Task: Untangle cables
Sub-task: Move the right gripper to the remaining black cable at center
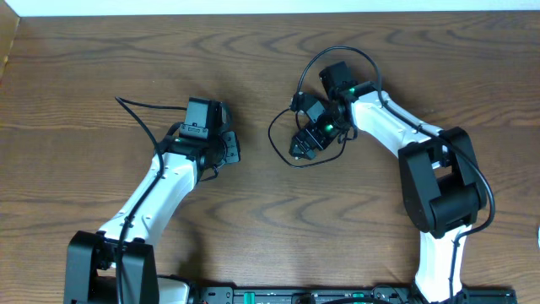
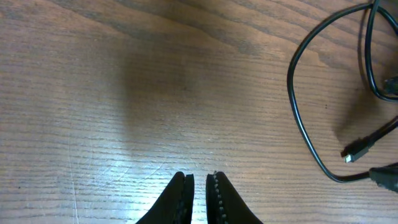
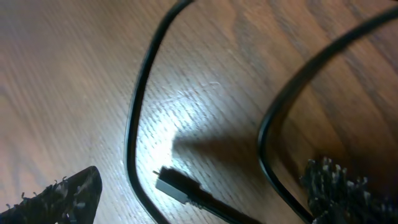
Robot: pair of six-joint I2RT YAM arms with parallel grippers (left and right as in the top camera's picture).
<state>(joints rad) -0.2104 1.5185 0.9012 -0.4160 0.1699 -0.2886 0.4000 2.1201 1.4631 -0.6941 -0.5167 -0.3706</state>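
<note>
A thin black cable (image 1: 277,142) lies in a loose loop on the wooden table, left of and under my right gripper (image 1: 297,150). In the right wrist view its small end plug (image 3: 177,186) rests on the wood between my wide-open fingers (image 3: 68,196), untouched, and two curved runs of the cord (image 3: 138,93) pass around it. My right gripper (image 3: 202,171) holds nothing. My left gripper (image 1: 229,148) sits apart, left of the loop. Its fingertips (image 2: 186,186) stand almost together with nothing between them, and the left gripper (image 2: 199,177) is shut. The cable (image 2: 298,112) and its plug (image 2: 352,153) show at the right.
Thicker black wires (image 1: 342,52) arc over the right arm, and another (image 1: 139,114) trails from the left arm. The table (image 1: 101,67) is bare brown wood, with a pale wall along its far edge.
</note>
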